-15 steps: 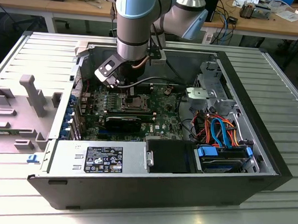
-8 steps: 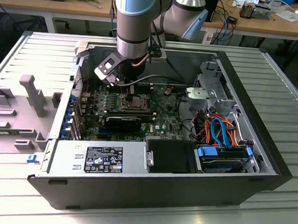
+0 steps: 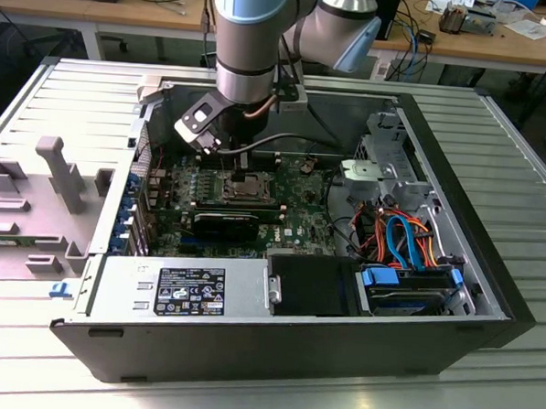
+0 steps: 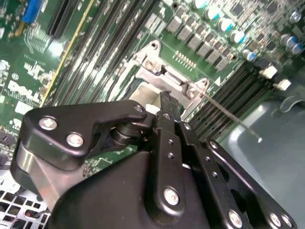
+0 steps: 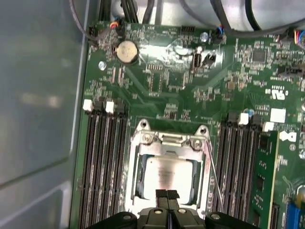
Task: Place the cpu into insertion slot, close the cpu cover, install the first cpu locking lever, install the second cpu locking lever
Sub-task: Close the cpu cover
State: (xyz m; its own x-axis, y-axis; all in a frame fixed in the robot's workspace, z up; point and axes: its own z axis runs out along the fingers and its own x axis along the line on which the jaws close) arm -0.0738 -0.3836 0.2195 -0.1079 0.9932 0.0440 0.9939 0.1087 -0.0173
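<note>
In the first wrist view the cpu [image 5: 167, 172] lies flat in the insertion slot [image 5: 143, 127] on the green motherboard. The cpu cover [image 5: 137, 164] is down around it, and the chip's silver top shows through the window. My gripper [image 5: 167, 194] hangs right over the near edge of the chip with its black fingertips pressed together and nothing between them. A thin wire locking lever [image 5: 213, 167] slants away from one side of the socket, also seen as lever [image 4: 228, 112]. From outside, the gripper [image 3: 241, 163] reaches down into the open computer case over the slot [image 3: 246, 187].
Long black memory slots [image 5: 102, 157] flank the socket on both sides. A coin battery [image 5: 127, 51] and black cables [image 5: 228, 19] lie beyond it. The case holds a power supply [image 3: 182, 287], drive bay [image 3: 406, 289] and coloured cables [image 3: 404, 234]. A grey fixture [image 3: 59, 170] stands outside.
</note>
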